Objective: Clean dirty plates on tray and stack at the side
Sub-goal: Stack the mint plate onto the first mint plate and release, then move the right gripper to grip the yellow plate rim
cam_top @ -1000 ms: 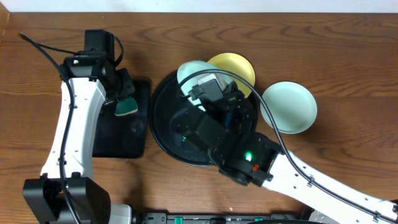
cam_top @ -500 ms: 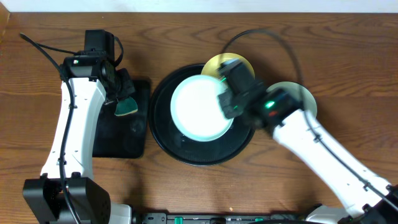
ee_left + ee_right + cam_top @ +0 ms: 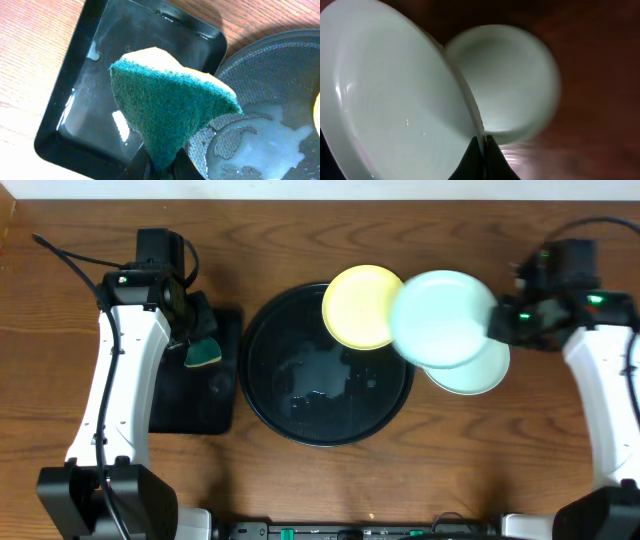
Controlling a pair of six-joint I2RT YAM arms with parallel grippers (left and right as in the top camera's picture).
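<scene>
Plates first: one mint plate [image 3: 440,318] is pinched at its rim by our right gripper [image 3: 503,326], jaws closed on the edge, and it hangs above the table just right of the tray [image 3: 270,405]. It reaches leftward from the fingers. The other mint plate [image 3: 475,372] lies flat on the wood beneath it, offset toward our base and slightly outward, so from overhead the held one covers its far part. In the wrist view the resting plate shows just past the held rim.

We judge the coming move to be a short one: bring the held plate back and outward until the rims line up, then lower it. Only our right arm is near.

The yellow plate [image 3: 360,305] lies across the tray's far right rim. Our left gripper [image 3: 161,169] is clamped on the sponge [image 3: 170,115] over the small tray [image 3: 75,115].
</scene>
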